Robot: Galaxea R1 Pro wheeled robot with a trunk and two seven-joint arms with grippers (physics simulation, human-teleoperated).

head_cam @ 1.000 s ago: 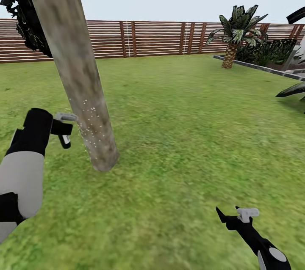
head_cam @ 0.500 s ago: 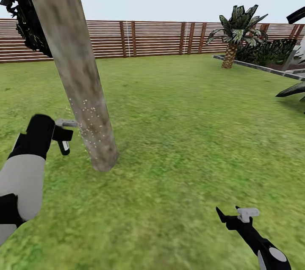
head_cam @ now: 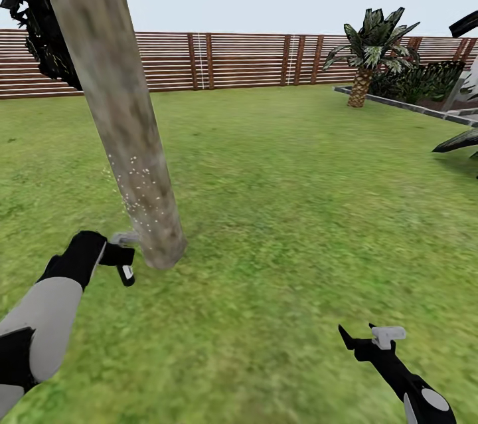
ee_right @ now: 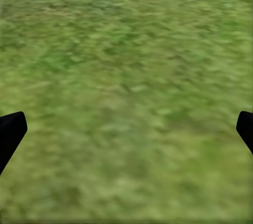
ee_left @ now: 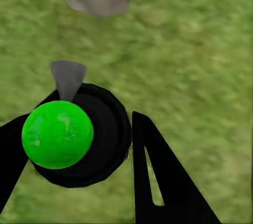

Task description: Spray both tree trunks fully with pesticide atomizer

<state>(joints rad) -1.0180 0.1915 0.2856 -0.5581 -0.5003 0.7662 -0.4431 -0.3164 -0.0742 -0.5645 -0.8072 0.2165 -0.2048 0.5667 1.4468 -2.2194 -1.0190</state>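
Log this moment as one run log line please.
left gripper: shut on pesticide atomizer, low by tree trunk base | pesticide: white specks on lower trunk | right gripper: open, over grass

Your tree trunk is mottled grey-brown, dotted low down with white pesticide specks. The pesticide atomizer in your left tool is black with a bright green spot. Your lawn is patchy green; at twelve o'clock, the fence is brown-slatted.

Blurred green grass; dark tool fingertips (wide apart) at opposite edges
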